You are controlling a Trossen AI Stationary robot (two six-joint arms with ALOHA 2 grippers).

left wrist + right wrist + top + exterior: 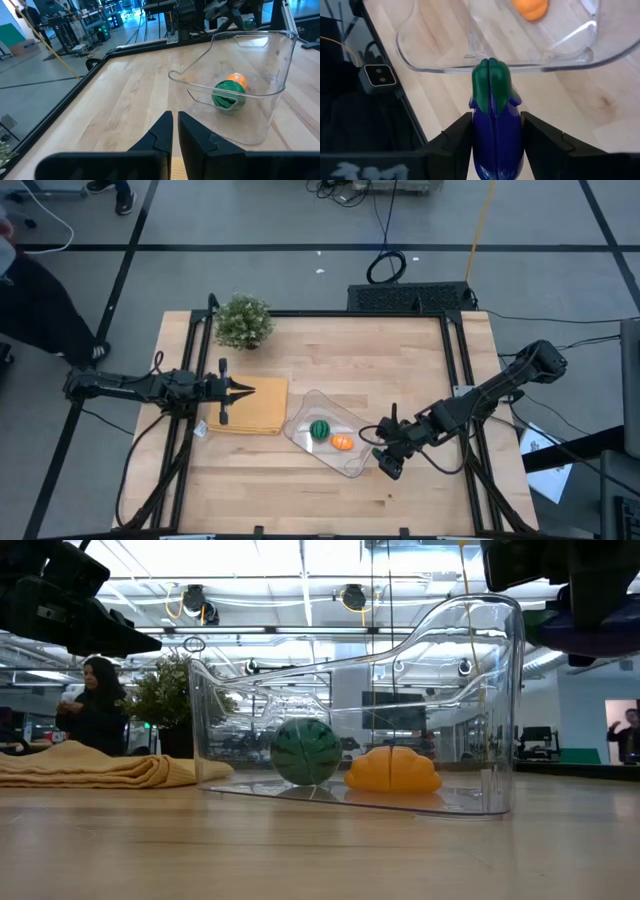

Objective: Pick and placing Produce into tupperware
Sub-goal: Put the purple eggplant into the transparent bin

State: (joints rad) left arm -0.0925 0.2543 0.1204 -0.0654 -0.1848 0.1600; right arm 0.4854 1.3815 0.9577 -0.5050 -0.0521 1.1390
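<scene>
The clear tupperware (330, 437) stands on the table's middle. In it lie the green striped ball (319, 429) and the orange oval (342, 442), which also show in the low view, ball (305, 750) and oval (392, 770). My right gripper (385, 445) is by the tupperware's right rim, shut on the blue-purple piece (495, 130). The piece's green-capped end points at the tupperware's wall (495, 65). My left gripper (240, 390) is shut and empty over the tan pad (255, 405), to the left of the tupperware. My right gripper pinches the blue-purple piece's two long sides (479, 140) between its two fingers (457, 137). The piece lies along the fingers, and its green cap (490, 85) sticks out past their ends. It is held clear of the table, just outside the tupperware's rim.
A leafy potted plant (243, 321) stands at the far left corner. The tan pad (100, 770) lies left of the tupperware. Black frame rails (190, 380) run along both table sides. A person (95, 705) stands beyond the table.
</scene>
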